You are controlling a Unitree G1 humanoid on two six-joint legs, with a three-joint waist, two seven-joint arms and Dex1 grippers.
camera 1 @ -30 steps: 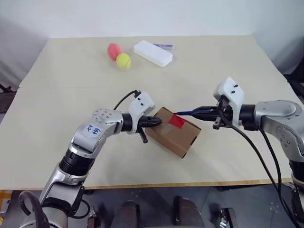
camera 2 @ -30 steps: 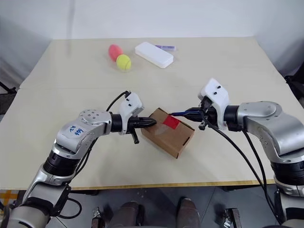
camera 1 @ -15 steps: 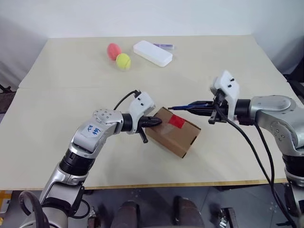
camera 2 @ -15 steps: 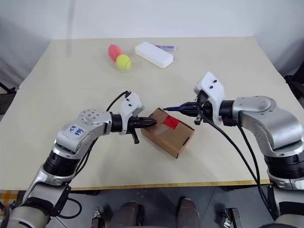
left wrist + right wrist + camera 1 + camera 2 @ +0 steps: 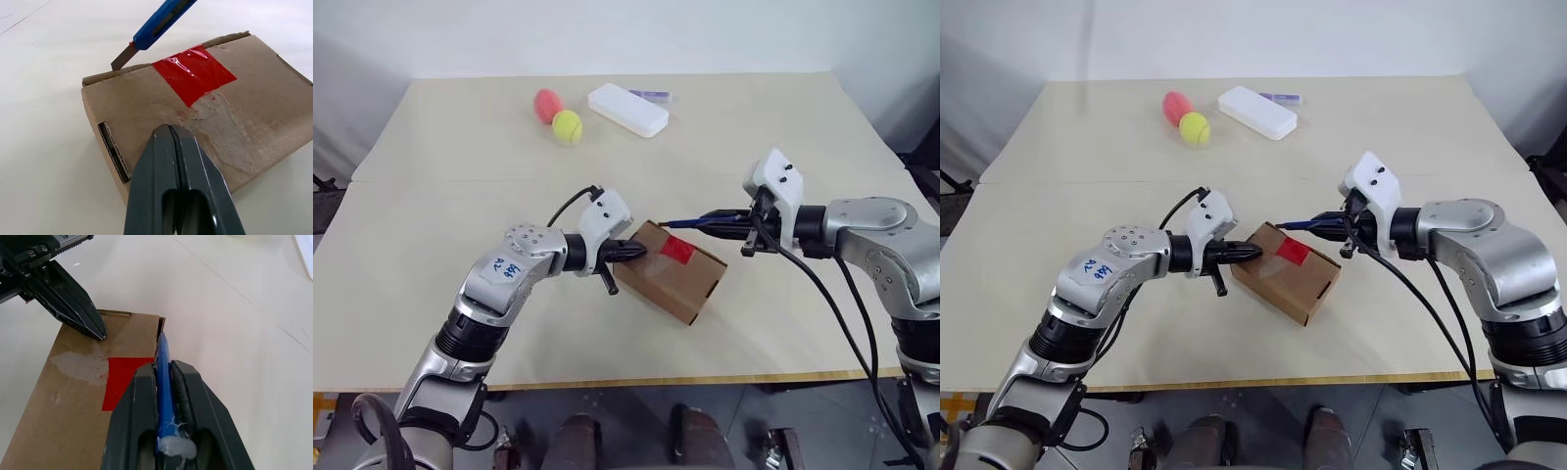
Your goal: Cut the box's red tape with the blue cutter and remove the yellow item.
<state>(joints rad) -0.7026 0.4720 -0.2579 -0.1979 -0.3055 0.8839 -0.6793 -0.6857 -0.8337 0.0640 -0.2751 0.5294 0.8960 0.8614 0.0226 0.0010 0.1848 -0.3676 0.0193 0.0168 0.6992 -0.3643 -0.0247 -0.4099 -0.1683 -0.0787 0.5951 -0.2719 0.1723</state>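
Observation:
The brown cardboard box (image 5: 677, 284) lies closed at the table's middle, with the square of red tape (image 5: 678, 251) on its top face. My left gripper (image 5: 632, 252) is shut, and its tip presses on the box's top near the left end (image 5: 168, 128). My right gripper (image 5: 722, 220) is shut on the blue cutter (image 5: 697, 221). The cutter's blade (image 5: 122, 56) reaches the box's far top edge, just beside the tape. The yellow item is in plain view.
A pink-red ball (image 5: 546, 104), a yellow-green ball (image 5: 568, 126), a flat white case (image 5: 628, 109) and a small purple stick (image 5: 651, 95) lie at the far side of the table (image 5: 431, 196). The table's front edge runs close below the box.
The right gripper has shifted slightly, carrying the cutter's tip from over the red tape towards the box's far edge. The left gripper and box have stayed put.

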